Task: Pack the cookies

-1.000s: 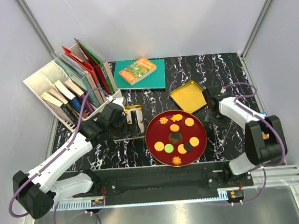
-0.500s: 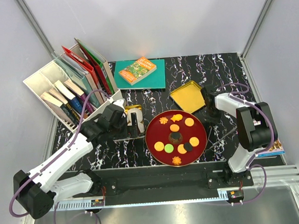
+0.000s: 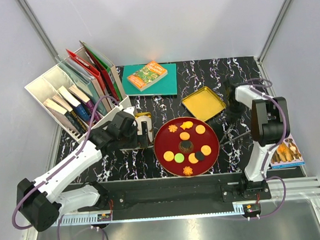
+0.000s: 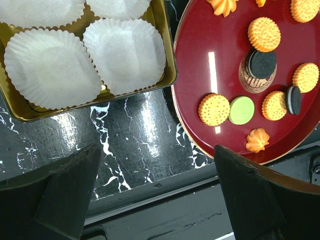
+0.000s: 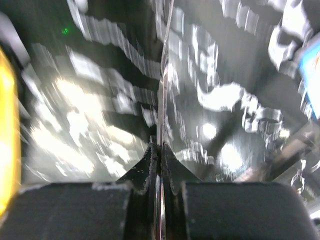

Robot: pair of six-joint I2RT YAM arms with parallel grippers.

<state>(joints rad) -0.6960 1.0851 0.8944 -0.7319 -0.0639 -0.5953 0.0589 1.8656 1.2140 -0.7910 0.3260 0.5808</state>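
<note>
The cookies [image 3: 185, 145] lie on a big red plate [image 3: 162, 132]: round orange, green and dark discs and orange flower shapes. The left wrist view shows them close up, such as a green cookie [image 4: 241, 110] and a dark cookie [image 4: 262, 63]. My left gripper [image 3: 142, 130] [image 4: 157, 192] hangs open over the table's near edge, between the gold tin [image 4: 167, 60] of white paper cups [image 4: 125, 55] and the plate [image 4: 200, 65]. Nothing is between its fingers. My right gripper [image 3: 232, 114] [image 5: 161, 150] is shut on a thin metal tool [image 5: 164, 75], right of the plate. That view is blurred.
A gold lid [image 3: 203, 103] lies behind the plate. A white file box [image 3: 42, 87] of books stands at the back left. A teal and orange book [image 3: 149, 77] lies at the back. A picture booklet [image 3: 286, 152] lies at the right edge, beside the right arm.
My right gripper has closed on the thin metal tool. The right arm has swung back toward the far right, uncovering the booklet. The left arm has barely moved.
</note>
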